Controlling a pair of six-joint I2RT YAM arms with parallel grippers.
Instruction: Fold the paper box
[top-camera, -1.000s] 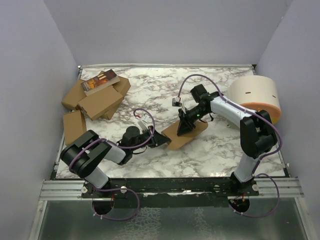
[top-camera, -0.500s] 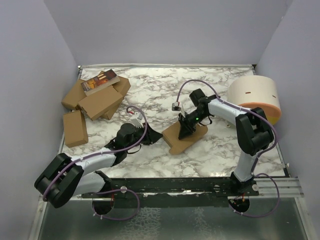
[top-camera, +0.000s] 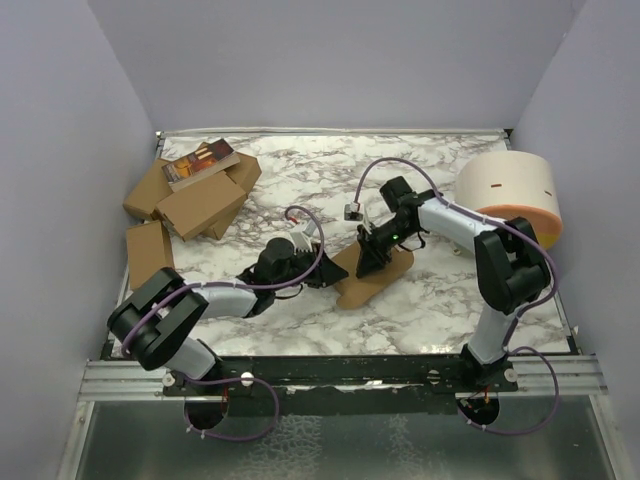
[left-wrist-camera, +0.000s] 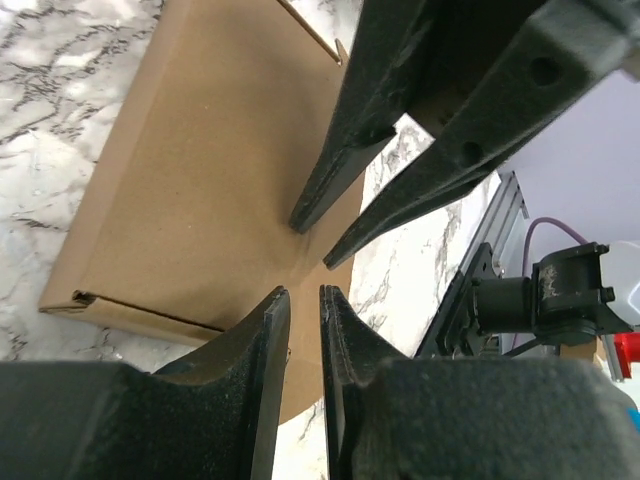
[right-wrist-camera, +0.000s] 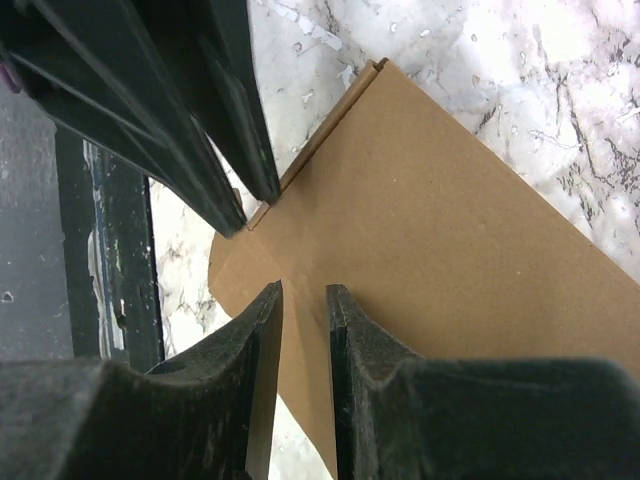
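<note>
The paper box is a flattened brown carton lying on the marble table, with a rounded flap at its near-left end. It fills the left wrist view and the right wrist view. My left gripper is at that flap end, with its jaws nearly together and nothing clearly between them. Its fingers are just above the carton's edge. My right gripper points down onto the carton's middle with only a narrow slit between its jaws. Its fingers are just above the cardboard.
A heap of several brown cartons with a printed box on top lies at the back left. A single carton lies beside it. A large white cylinder with an orange rim stands at the right. Grey walls close in three sides.
My left arm has swung and its gripper has moved right, up to the carton's flap end. The carton's left end still lies flat. The right gripper has barely moved.
</note>
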